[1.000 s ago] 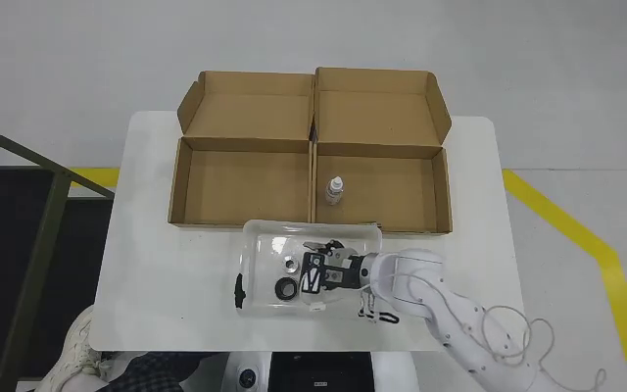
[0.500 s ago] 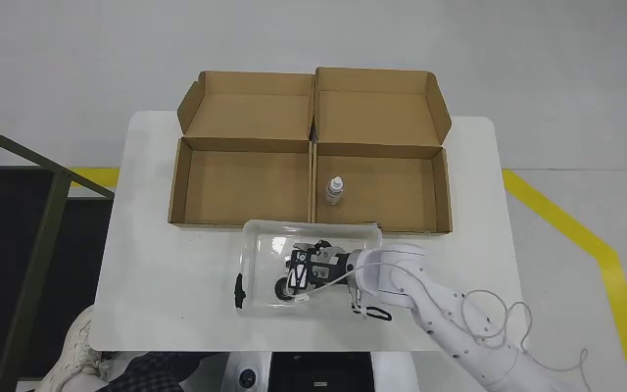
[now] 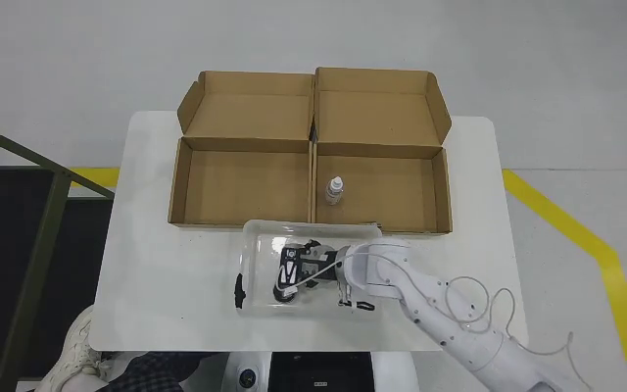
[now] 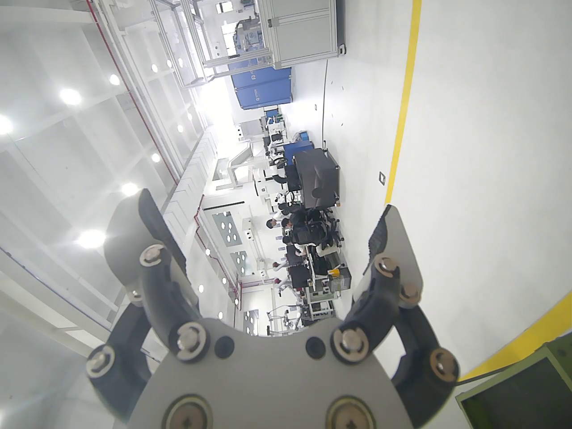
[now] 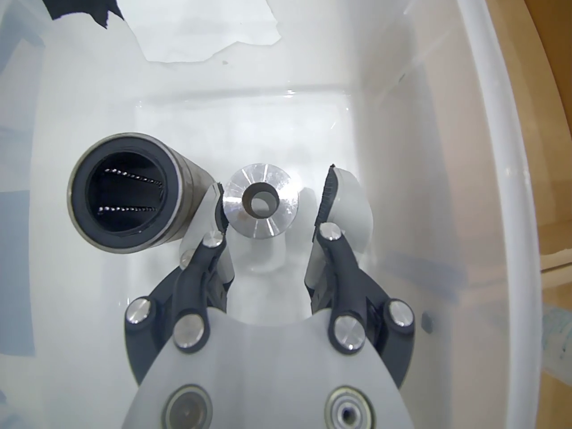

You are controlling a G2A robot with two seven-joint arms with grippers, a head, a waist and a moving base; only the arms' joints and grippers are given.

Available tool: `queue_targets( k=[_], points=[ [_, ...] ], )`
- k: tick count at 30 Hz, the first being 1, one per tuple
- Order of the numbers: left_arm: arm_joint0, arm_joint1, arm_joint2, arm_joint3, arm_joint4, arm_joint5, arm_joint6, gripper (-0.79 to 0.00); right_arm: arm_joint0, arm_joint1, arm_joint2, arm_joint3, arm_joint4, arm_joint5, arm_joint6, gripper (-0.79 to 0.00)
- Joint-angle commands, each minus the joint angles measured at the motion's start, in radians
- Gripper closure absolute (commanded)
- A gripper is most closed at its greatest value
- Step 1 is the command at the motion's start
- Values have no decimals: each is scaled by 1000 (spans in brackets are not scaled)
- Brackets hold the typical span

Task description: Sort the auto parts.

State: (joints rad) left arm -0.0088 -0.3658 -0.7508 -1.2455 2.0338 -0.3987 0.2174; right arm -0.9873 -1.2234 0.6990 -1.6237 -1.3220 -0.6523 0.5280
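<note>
Metal bushing (image 5: pixel 260 207): lies on the floor of the clear bin (image 3: pixel 263 240), near its middle, with the bore facing the right wrist camera.
Linear bearing (image 5: pixel 129 198): in the same bin, just beside the bushing; one finger of the claw stands between the two.
Handling: the bushing looks like solid polished metal, so I judge it stiff, rather heavy for its bulk, and slippery on the smooth plastic floor. It will probably roll or slide if pushed from one side only.
Where to hold: across the round flange, with both pads meeting it together.
Right gripper (image 5: pixel 272 204): released, the jaws stand on each side of the bushing. One pad is very close to the flange, perhaps touching it, and the other is apart.
Right arm (image 3: pixel 431 299): enters over the bin's near right corner, with the forearm low and the wrist pointing along the floor towards the bin's left end.
Left gripper (image 4: pixel 268 220): spread wide, grasping nothing, and turned towards the hall, not the bin.
Cardboard boxes (image 3: pixel 240 186): two open ones just behind the bin; the right one holds a small bottle (image 3: pixel 335 189).
</note>
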Motion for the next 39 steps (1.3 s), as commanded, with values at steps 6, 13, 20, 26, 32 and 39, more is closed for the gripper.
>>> queue_targets(
  k=[6, 13, 20, 26, 32, 39],
  points=[
    [0, 0, 0, 0, 0, 0, 0, -785, 15, -8, -6, 25, 17, -16, -8, -31],
    [0, 0, 0, 0, 0, 0, 0, -785, 12, -6, 14, 6, 35, -36, -18, 0],
    [0, 0, 0, 0, 0, 0, 0, -785, -31, 16, 84, -85, 64, -70, -28, 0],
    [0, 0, 0, 0, 0, 0, 0, -785, -88, 39, 178, -182, 121, -85, -70, 0],
    [0, 0, 0, 0, 0, 0, 0, -785, -148, 61, 292, -270, 203, -85, -127, 0],
    [0, 0, 0, 0, 0, 0, 0, -785, -223, 75, 401, -337, 282, -62, -265, 0]
  ],
)
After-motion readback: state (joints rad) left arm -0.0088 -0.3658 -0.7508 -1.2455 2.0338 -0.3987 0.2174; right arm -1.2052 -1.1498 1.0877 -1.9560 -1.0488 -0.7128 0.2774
